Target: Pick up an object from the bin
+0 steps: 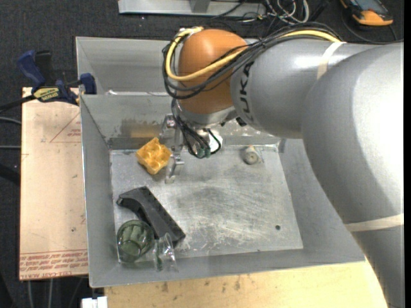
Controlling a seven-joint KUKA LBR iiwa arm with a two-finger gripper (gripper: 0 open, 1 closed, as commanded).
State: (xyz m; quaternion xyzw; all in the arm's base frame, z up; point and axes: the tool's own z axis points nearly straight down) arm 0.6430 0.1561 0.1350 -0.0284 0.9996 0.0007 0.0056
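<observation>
A yellow, lumpy sponge-like block [153,155] lay on the floor of the grey bin [244,204], close to the back wall. Just right of the block hung the gripper [173,165], beneath the arm's orange wrist cover [209,66]. Whether it was released or clenched could not be told. Well right of the block sat a small grey round piece [250,156]. In front of the block, close together, lay a black angled part [151,214], a green glassy cup [133,241] and a clear crumpled piece [165,253].

The block [153,155] is yellow, the tool [151,213] black, the cup [133,241] green.
</observation>
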